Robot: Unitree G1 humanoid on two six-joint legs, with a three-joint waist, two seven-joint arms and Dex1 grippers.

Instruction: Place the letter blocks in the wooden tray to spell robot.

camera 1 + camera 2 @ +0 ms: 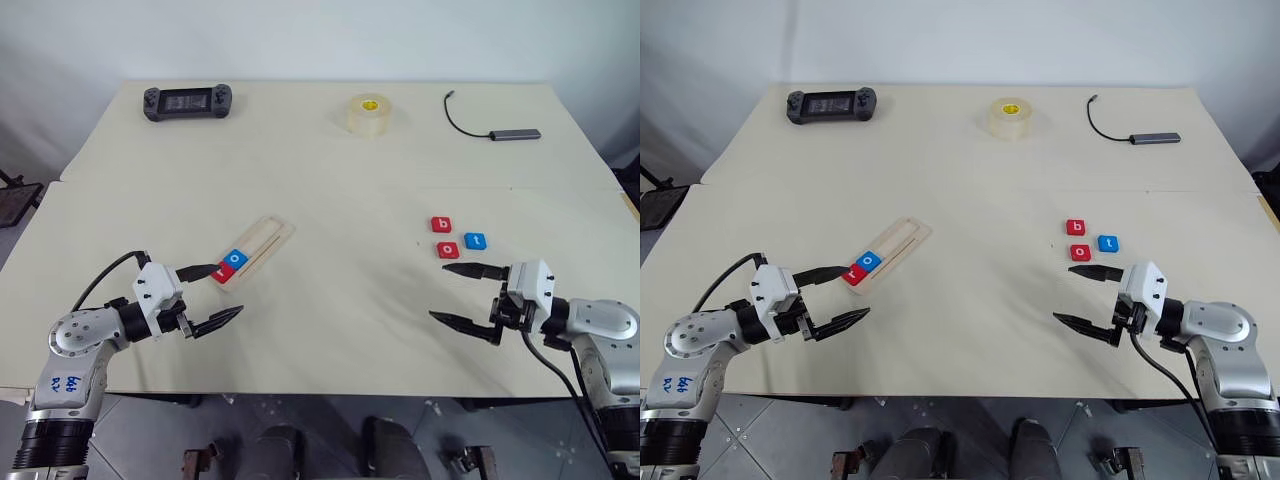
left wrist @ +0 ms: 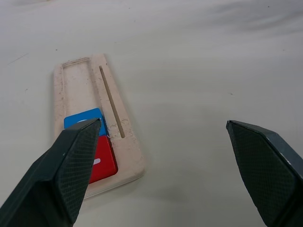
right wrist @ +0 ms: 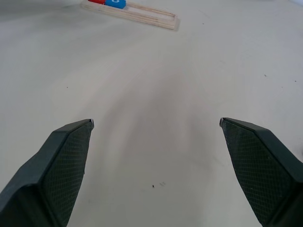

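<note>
Your left claw [image 1: 212, 293] hangs just above the worktop [image 1: 330, 180] with its fingers spread wide and nothing between them; its upper fingertip sits right beside the near end of the wooden tray [image 1: 262, 240]. You can see the tray lying at a slant on the left half of the worktop, holding two letter blocks at its near end: a red block [image 1: 221, 273] at the very end and a blue o block [image 1: 235, 259] touching it, next along. Further along, the tray stands bare.

Your right claw [image 1: 466, 294] is also spread wide and empty, hovering over bare worktop near the front edge on the right. Just beyond it lie the other three blocks, loose on the worktop: the red b block [image 1: 441, 225] farthest back, the red o block [image 1: 448, 249] in front of it, and the blue t block [image 1: 475, 241] just beside that one.

Along the far edge you have a game controller [image 1: 188, 102], a roll of tape [image 1: 369, 113] and a cable adapter [image 1: 514, 133].
</note>
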